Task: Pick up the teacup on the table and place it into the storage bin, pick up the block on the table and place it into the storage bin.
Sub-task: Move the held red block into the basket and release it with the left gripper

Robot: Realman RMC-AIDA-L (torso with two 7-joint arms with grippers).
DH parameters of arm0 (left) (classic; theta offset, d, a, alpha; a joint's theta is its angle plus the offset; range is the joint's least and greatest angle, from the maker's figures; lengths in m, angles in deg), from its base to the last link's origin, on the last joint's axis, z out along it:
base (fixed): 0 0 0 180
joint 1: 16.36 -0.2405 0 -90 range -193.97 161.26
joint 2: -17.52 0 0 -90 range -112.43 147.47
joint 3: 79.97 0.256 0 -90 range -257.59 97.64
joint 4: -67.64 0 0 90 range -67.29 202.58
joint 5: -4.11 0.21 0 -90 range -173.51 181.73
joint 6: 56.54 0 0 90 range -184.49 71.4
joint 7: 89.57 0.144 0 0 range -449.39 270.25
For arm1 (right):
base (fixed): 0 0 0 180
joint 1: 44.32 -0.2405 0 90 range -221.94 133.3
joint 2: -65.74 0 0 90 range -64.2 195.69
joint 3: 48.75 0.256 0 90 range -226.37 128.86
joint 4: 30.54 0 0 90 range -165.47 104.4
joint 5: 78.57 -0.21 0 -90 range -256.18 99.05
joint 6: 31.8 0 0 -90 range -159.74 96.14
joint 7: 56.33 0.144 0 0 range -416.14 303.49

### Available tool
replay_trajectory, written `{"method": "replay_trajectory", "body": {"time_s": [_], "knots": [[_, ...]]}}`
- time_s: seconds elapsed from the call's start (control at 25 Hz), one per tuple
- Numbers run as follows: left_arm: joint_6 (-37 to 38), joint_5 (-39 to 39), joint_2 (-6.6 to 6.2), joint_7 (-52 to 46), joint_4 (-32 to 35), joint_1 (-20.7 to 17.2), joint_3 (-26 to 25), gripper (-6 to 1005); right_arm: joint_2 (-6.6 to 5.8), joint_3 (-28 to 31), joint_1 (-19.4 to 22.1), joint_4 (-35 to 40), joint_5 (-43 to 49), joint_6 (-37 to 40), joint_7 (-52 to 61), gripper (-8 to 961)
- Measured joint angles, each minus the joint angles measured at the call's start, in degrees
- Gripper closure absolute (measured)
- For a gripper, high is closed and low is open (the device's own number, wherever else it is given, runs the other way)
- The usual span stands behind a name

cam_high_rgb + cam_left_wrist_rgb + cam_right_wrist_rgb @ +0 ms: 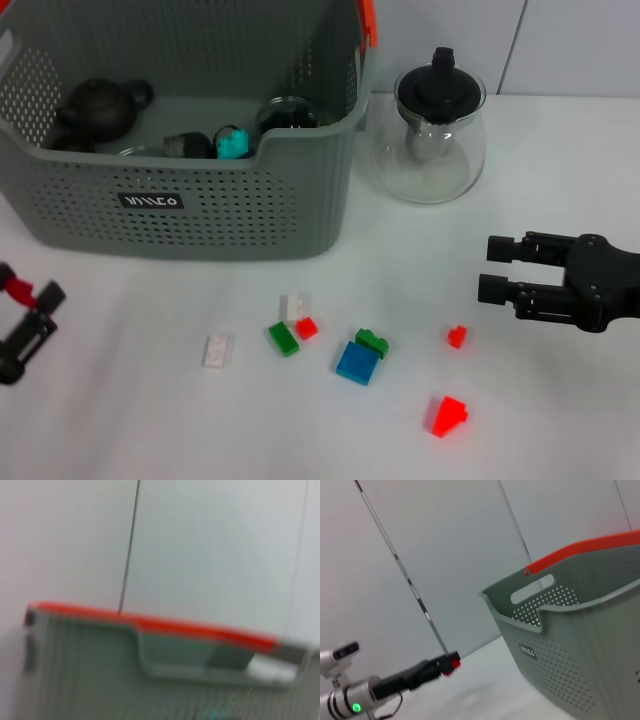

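The grey perforated storage bin (200, 215) stands at the back left, with its orange-red handle piece (368, 22) on the right rim. Inside lie a dark teapot (100, 105), dark teacups (187, 146) and a teal block (233, 143). No teacup shows on the table. Several blocks lie in front of the bin: white (297, 305), red (307, 327), green (283, 338), blue (356, 363), and red (448, 416). My right gripper (492, 268) is open and empty, low at the right, just right of a small red block (457, 336). My left gripper (25, 310) is at the far left edge with something red at its tip.
A glass teapot with a black lid (430, 135) stands right of the bin. A flat white block (217, 350) lies left of the others. The right wrist view shows the bin (580, 645) and the left arm (395, 682). The left wrist view shows the bin's rim (150, 625).
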Motion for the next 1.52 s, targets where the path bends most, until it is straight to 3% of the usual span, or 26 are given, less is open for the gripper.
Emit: {"method": "replay_trajectory", "body": {"time_s": [0.36,0.68,0.8,0.92,1.04,1.12,1.24,1.44,1.52], "knots": [[7.6,-0.1,-4.29,-19.7,2.2,8.3,-0.2,366,0.18,0.0,-0.2,0.0,-0.2,0.0,-0.1,221],[10.4,-0.2,-7.68,-32.7,2.8,21.0,0.1,365,0.37,0.0,-0.6,0.0,-0.2,0.0,-0.1,222],[7.4,-0.2,-8.86,-36.2,3.6,27.0,1.2,366,0.39,0.0,-0.7,0.0,-0.2,0.0,-0.1,222],[-1.1,0.1,-9.48,-40.9,6.0,32.2,7.0,365,0.38,0.0,-0.7,0.0,-0.2,0.0,-0.1,222],[-9.4,0.4,-9.1,-45.5,10.0,34.5,16.4,364,0.37,0.0,-0.7,0.0,-0.1,0.0,-0.2,222],[-14.7,0.5,-8.19,-49.4,14.3,34.6,24.9,361,0.41,0.0,-0.7,0.0,-0.1,0.0,-0.2,222],[-21.4,0.5,-5.64,-57.0,21.7,32.7,36.0,357,0.52,0.0,-0.7,0.0,-0.1,0.0,-0.2,222],[-25.4,-1.3,-1.2,-59.8,30.9,29.9,39.6,350,0.62,0.0,-0.8,0.0,-0.2,0.0,-0.2,222],[-24.3,-4.9,-0.41,-59.8,32.7,28.6,39.3,294,0.62,0.0,-0.8,0.0,-0.2,0.0,-0.2,222]]}}
